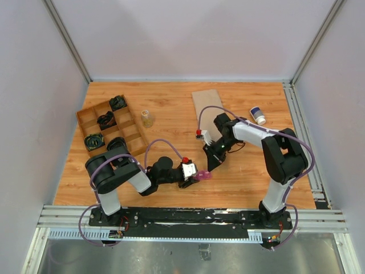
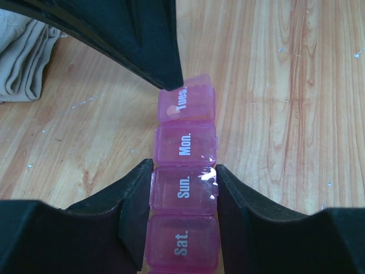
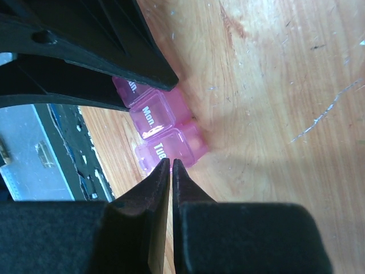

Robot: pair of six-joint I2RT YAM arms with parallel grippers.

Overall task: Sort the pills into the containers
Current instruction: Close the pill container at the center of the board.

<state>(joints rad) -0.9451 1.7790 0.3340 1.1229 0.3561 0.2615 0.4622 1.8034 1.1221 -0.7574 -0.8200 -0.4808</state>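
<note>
Four containers (image 2: 185, 145) legible — others cut off; contents unclear

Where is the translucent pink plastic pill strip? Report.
Top view, front centre of table: strip clamped in left gripper, shut right gripper at its Tues. end.

The left gripper (image 2: 183, 181) lies low with jaws partly closed, the right gripper (image 3: 171, 164) angled down, jaws pressed together.

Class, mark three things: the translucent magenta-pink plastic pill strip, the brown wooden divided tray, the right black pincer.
Translucent magenta-pink plastic pill strip (image 2: 183, 191): left wrist view, "Sun." lid.
Brown wooden divided tray (image 1: 89, 117): top external view, bare left compartment.
Right black pincer (image 3: 171, 162): right wrist view, between its closed fingertips.
</note>
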